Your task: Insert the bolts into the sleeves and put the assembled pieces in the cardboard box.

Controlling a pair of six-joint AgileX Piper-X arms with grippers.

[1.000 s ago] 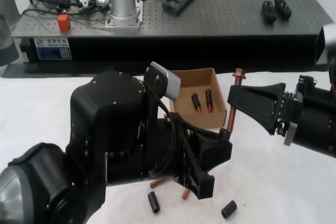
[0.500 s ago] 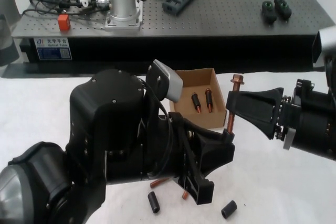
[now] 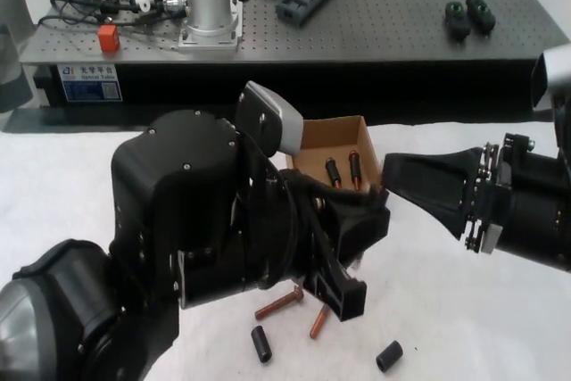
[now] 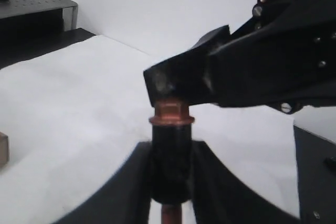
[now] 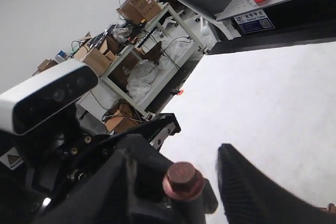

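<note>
Pinching a short black cylindrical sleeve (image 4: pixel 169 156) between its two dark fingers (image 4: pixel 210 187), the left tool (image 4: pixel 170 177) holds the piece in the air near the open brown cardboard box (image 3: pixel 326 138). A copper-coloured hex-head bolt (image 4: pixel 170 114) sits in the sleeve, its flange against one end and its shank tip showing out of the other. The right tool (image 4: pixel 159 84) hangs at the bolt head, touching it or just clear; I cannot tell which. Its fingers look spread, since the right wrist view shows the head in the gap between them with bare white surface beside it. The main risk, as I judge it, is that the bolt is only slipped in: if the right tool drags on the head as it leaves, or the left tool tips the piece on the way to the box, the bolt could slide out. A careless swing could also knock the box wall, which stands close by, or sweep the loose parts below. Two finished pieces (image 3: pixel 343 169) lie in the box. On the white cloth-covered table (image 3: pixel 464 310) lie two loose copper bolts (image 3: pixel 278 303) and two loose black sleeves (image 3: pixel 260 343); being round, they would likely roll at a nudge. Behind stands a grey perforated metal plate (image 3: pixel 384 6) carrying a metal post, cables, a small orange block and a black tray. Farther off are metal shelves stacked with cardboard boxes (image 5: pixel 136 40) against a plain grey wall.
</note>
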